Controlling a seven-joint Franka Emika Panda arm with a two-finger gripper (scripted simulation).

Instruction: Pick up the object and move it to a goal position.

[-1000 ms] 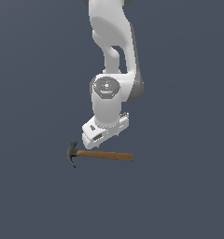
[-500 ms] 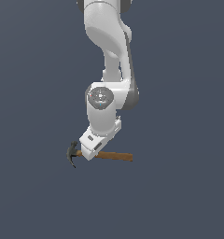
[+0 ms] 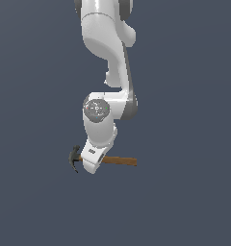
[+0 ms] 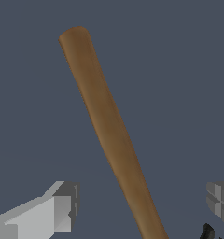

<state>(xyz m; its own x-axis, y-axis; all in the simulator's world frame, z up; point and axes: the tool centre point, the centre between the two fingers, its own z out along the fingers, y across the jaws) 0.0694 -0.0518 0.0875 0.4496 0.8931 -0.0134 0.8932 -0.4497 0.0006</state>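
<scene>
Though the exterior view hides the fingertips behind the wrist housing, we can place the claw (image 3: pixel 91 166) low over the hammer (image 3: pixel 104 160), at the head end of the handle. A second ago it hung clear above the handle; half a second ago it was nearly down; now its housing overlaps the handle in that view. The hammer itself has not shifted: it lies flat on the dark counter (image 3: pixel 185 192), head (image 3: pixel 74 159) toward the exterior view's left, wooden handle (image 3: pixel 120 161) running out to the exterior view's right. The arm leans down from above, wrist tilted.

Wrist view: the handle (image 4: pixel 109 126) runs lengthwise between the two fingers (image 4: pixel 62 207), one light pad on each side, both well apart from the wood. A dark sliver of the head (image 4: pixel 206 231) shows near one edge. So the claw stands apart, straddling the handle, not yet touching it. Nothing is clamped.

Our reading: the claw is still moving and turning into place over the handle, not yet set for the grasp. More moving and turning of the wrist comes next, then the closing, lift and carry to the goal, which we see marked in neither view. The grip sits close to the heavy head, which should limit tipping once the hammer is raised. Whether the fingers are low enough to catch the handle squarely, we cannot tell.
</scene>
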